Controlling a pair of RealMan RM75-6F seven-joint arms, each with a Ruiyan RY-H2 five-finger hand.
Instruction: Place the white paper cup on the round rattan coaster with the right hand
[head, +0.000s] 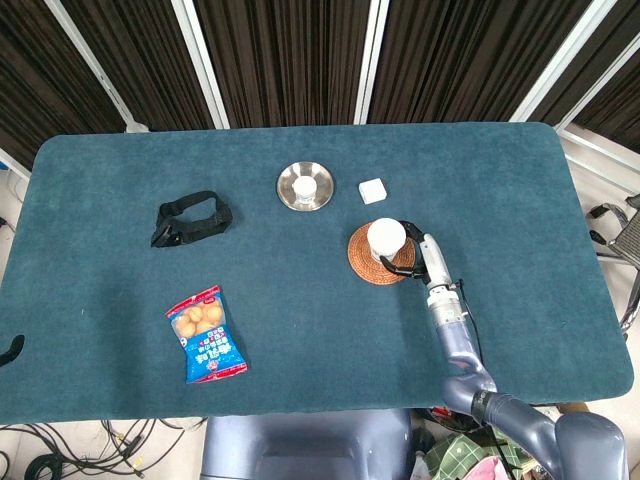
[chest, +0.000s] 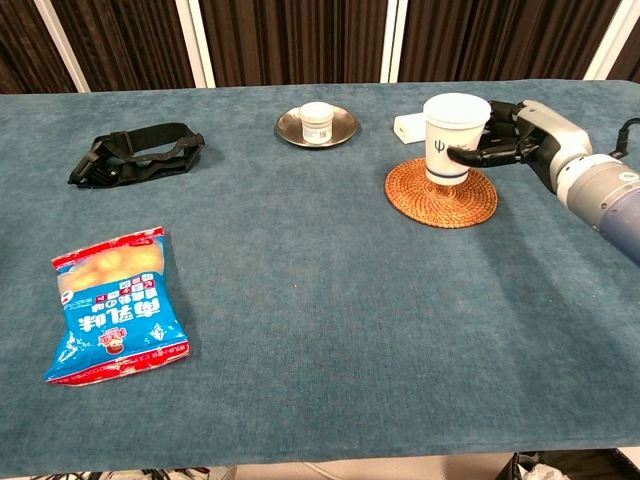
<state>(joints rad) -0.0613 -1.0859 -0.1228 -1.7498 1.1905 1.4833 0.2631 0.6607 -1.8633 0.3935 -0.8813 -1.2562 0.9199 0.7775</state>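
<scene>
The white paper cup (chest: 453, 137) (head: 385, 236) stands upright over the round rattan coaster (chest: 441, 195) (head: 373, 262), its base at the coaster's middle. My right hand (chest: 512, 136) (head: 412, 255) grips the cup from the right side, fingers wrapped around its wall. Whether the cup's base touches the coaster cannot be told. My left hand shows only as a dark tip (head: 10, 350) at the table's left edge in the head view; its state is hidden.
A small white box (chest: 414, 126) lies just behind the coaster. A metal dish (chest: 317, 128) with a small white jar sits further left at the back. A black strap (chest: 134, 153) and a snack bag (chest: 113, 305) lie on the left half.
</scene>
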